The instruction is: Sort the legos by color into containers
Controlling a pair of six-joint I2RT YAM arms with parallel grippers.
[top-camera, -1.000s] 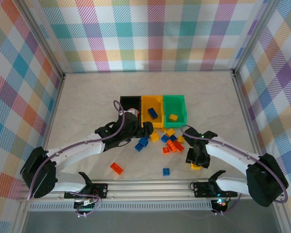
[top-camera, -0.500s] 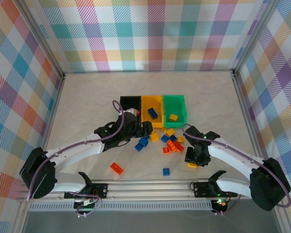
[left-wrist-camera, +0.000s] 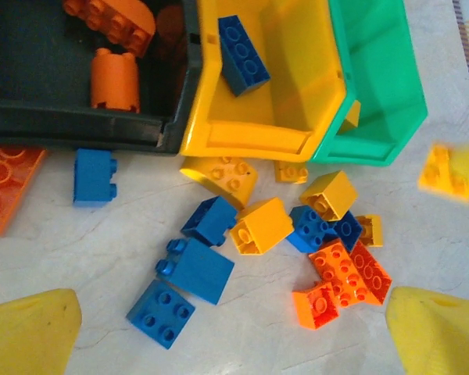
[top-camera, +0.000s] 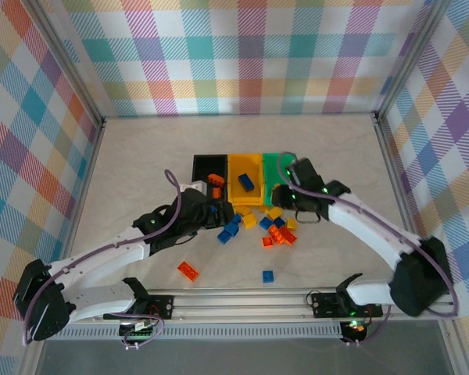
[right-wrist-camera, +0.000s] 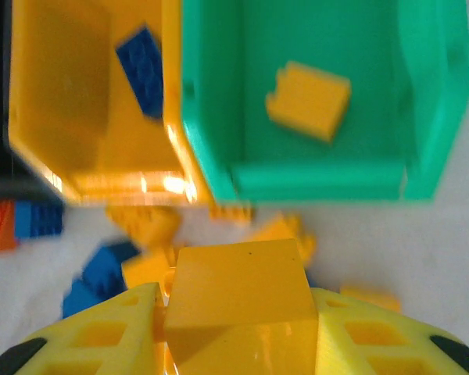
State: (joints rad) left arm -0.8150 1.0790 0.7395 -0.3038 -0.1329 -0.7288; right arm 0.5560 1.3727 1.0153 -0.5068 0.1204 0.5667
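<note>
Roughly mid-counter (top-camera: 141, 172) sits the yellow bin (top-camera: 238, 166), w/ the black bin (top-camera: 205, 166) joined to its left wall and the green bin (top-camera: 273, 164) joined to its right wall. Beyond the yellow bin's far rim, plain counter runs to the checked back wall (top-camera: 242, 55). Off its near rim, toward the arms, a loose pile of legos (top-camera: 275, 226) in blue, yellow & orange lies packed close, a few pieces right up against that rim. Further out on that near side an orange lego (top-camera: 188, 270) and a blue lego (top-camera: 267, 276) lie apart from the pile, close to the metal rail (top-camera: 242, 301). Inside the yellow bin: one blue brick (top-camera: 246, 182). Orange legos (left-wrist-camera: 113, 78) sit in the black bin next door. Right jaws hang by the green bin's near rim, just right of the yellow bin, clamped on a yellow lego (right-wrist-camera: 238, 293). A second yellow lego (right-wrist-camera: 309, 100) lies on the green bin's floor ahead of them. Left jaws are spread wide, nothing btwn them, above the pile off the yellow bin's near-left corner.
</note>
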